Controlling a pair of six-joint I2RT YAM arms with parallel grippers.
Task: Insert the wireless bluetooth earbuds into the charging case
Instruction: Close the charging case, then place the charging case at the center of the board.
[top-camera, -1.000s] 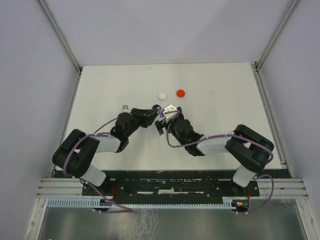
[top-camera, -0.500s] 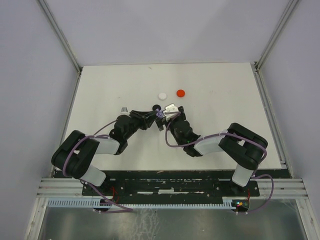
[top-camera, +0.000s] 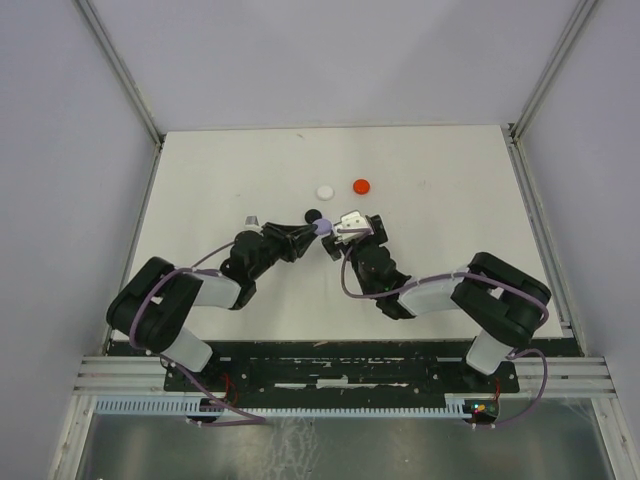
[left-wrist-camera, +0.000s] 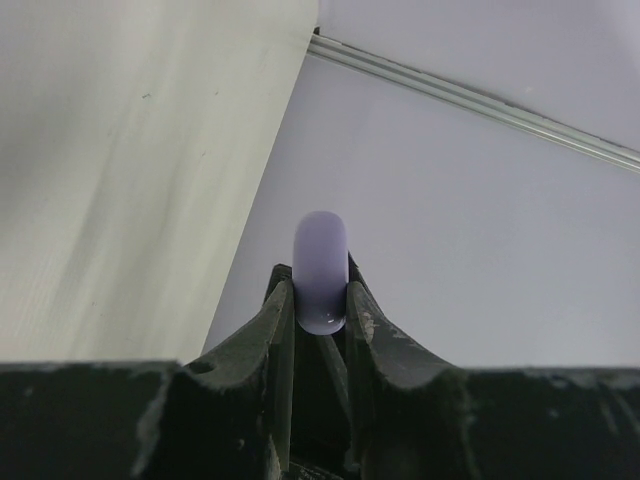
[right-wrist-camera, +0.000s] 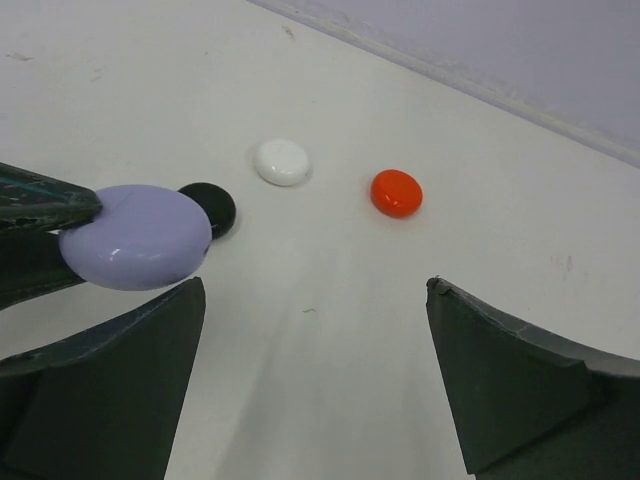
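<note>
Compared with a second ago, the wrists sit farther apart, and the lavender disc (top-camera: 323, 227) shows clear between them. I note the left pincer (left-wrist-camera: 320, 300) clamps it across its thin edge; I judge it the charging case. The right pincer (right-wrist-camera: 315, 290) stands wide, nothing in it, with the disc just off the left of its gap. Black (right-wrist-camera: 210, 208), white (right-wrist-camera: 282, 161) and red (right-wrist-camera: 396, 192) discs lie on the bench (top-camera: 450, 200) beyond. I can make out no earbuds.
</note>
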